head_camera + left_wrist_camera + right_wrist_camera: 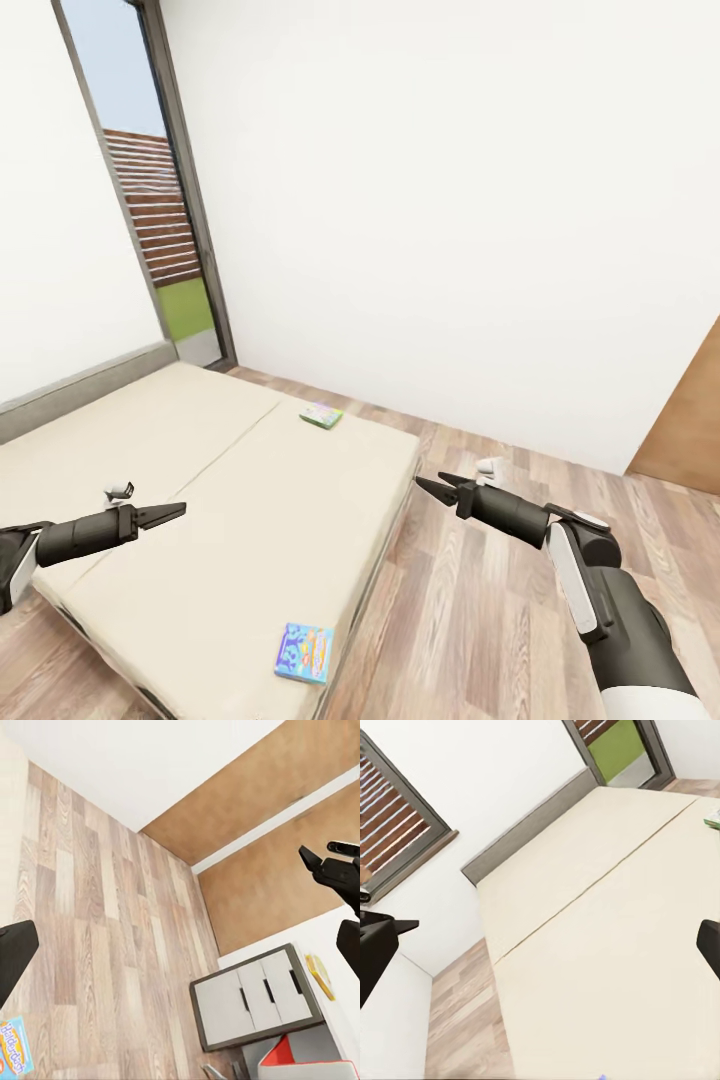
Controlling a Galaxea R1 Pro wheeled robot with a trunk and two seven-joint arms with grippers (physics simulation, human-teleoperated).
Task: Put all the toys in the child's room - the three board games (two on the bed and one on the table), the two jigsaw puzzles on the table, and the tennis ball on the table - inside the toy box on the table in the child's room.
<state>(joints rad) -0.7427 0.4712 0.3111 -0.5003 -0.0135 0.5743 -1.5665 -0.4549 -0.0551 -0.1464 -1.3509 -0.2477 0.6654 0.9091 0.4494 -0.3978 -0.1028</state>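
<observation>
Two board games lie on the bed. The green-edged one is at the far edge of the beige mattress and the blue one is near its front corner. My left gripper hovers open over the mattress, well left of the blue game. My right gripper is open above the floor beside the bed, between the two games. The green-edged game also peeks into the right wrist view. The table's dark grey cabinet appears in the left wrist view. The toy box, tennis ball and jigsaw puzzles are out of view.
Wood plank floor runs to the right of the bed. A tall dark-framed window stands behind the grey headboard. A brown door panel is at the right. A thin yellow thing and a red thing lie near the cabinet.
</observation>
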